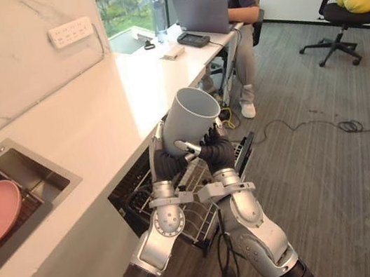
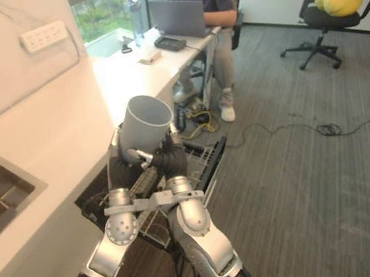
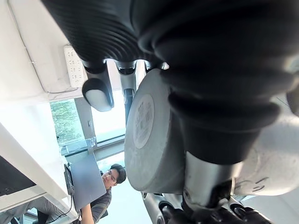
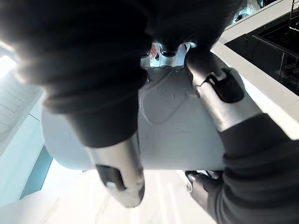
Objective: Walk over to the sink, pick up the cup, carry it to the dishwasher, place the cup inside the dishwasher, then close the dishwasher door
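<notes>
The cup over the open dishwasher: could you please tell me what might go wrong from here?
1. The cup is tilted and gripped between the left hand and the right hand. If one hand lets go to place it, it may slip and drop onto the rack.
2. The rack is pulled out beneath the arms. Lowering the cup could knock a forearm against it, and closing up will probably need it pushed in first.

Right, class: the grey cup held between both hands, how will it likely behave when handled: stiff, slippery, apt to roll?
The cup is probably stiff: its rim is round between the left hand and right hand. Its smooth wall looks slippery, perhaps why both hands hold it. Round and tall, it would likely roll if tipped.
</notes>
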{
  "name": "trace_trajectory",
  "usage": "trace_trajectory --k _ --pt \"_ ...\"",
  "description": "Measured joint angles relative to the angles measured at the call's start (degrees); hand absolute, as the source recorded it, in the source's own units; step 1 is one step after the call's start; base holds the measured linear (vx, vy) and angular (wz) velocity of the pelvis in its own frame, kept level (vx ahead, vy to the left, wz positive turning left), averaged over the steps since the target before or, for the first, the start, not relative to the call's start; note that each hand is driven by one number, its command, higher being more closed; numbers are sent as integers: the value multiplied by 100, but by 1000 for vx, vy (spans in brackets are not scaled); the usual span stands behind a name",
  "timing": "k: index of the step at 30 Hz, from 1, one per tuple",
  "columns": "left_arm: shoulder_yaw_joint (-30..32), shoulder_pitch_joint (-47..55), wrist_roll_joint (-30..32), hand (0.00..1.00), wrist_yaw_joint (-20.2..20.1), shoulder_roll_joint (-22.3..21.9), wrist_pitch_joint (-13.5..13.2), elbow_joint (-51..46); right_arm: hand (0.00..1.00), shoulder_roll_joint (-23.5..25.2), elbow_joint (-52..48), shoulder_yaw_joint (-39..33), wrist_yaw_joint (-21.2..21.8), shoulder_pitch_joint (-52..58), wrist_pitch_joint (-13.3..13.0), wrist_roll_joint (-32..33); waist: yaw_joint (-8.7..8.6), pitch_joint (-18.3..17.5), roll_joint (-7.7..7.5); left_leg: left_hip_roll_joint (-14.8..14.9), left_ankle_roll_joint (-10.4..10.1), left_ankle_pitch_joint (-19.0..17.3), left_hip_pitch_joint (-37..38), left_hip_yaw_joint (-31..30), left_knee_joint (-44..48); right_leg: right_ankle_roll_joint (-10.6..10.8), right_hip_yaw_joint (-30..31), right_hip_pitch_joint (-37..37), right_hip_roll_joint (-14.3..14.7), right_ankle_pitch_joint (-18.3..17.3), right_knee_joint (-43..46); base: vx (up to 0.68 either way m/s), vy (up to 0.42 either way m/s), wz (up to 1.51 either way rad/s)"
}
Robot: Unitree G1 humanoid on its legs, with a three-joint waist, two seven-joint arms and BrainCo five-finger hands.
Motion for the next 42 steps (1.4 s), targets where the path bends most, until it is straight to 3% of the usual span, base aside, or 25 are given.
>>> trace_trajectory --k 5,15,24,25,32,42 --pt "-74 0 212 100 142 13 121 89 0 0 144 87 -408 -93 52 22 -1 -83 -12 2 0 0 -10 -25 0 -7 -31 0 -1 -13 0 3 2 2" --pt "-198 -1 529 100 514 19 218 151 0 0 226 188 -783 -247 102 40 30 -193 -38 24 -11 7 -46 -155 -1 -34 -153 14 -1 -38 -1 6 -3 6" --pt "-305 -31 1120 100 892 53 275 409 0 -1 227 197 -1173 -277 154 618 76 -230 -74 23 -14 15 -44 -172 1 -36 -160 26 -3 -37 -1 0 0 0" --pt "-317 -36 1150 100 954 74 286 414 100 -1 234 217 -1248 -321 154 709 76 -233 -77 23 -14 18 -45 -174 1 -36 -160 26 -3 -37 -1 0 0 0" --pt "-415 -48 1348 100 1195 251 332 589 100 -2 263 356 -1595 -357 67 1240 104 -275 -106 23 -16 22 -52 -184 1 -34 -165 24 -5 -34 -1 0 0 0" --pt "-524 -48 1346 100 1356 386 333 710 100 -4 419 425 -1596 -357 -75 1384 125 -311 -157 19 -14 23 -65 -187 1 14 -163 34 -9 8 -1 0 0 0"
